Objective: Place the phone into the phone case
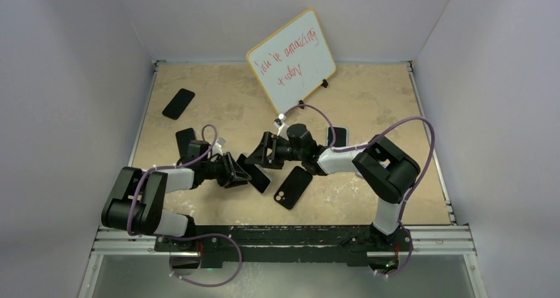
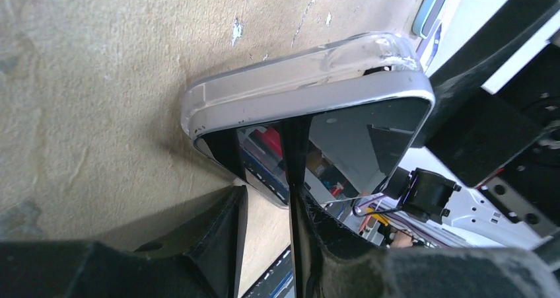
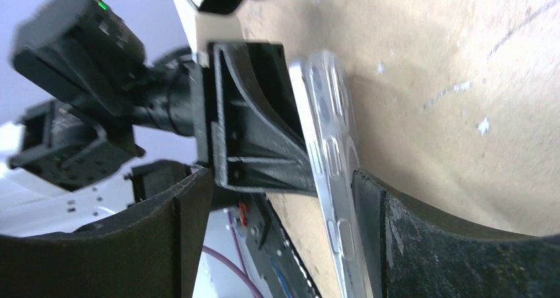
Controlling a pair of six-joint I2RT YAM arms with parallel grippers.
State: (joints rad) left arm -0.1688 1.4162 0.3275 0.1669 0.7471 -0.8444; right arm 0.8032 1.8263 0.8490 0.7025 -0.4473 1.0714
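Pressing on the phone (image 2: pixel 343 139) with the left gripper (image 2: pixel 267 199), we see the wide right gripper (image 3: pixel 282 179) straddling the part-seated case (image 3: pixel 330 133); uneven pressure could pop its corner free.

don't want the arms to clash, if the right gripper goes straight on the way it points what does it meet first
Most likely the finger of the left gripper, which lies just ahead inside the open right gripper, beside the clear case on the phone. Depth is hard to judge.
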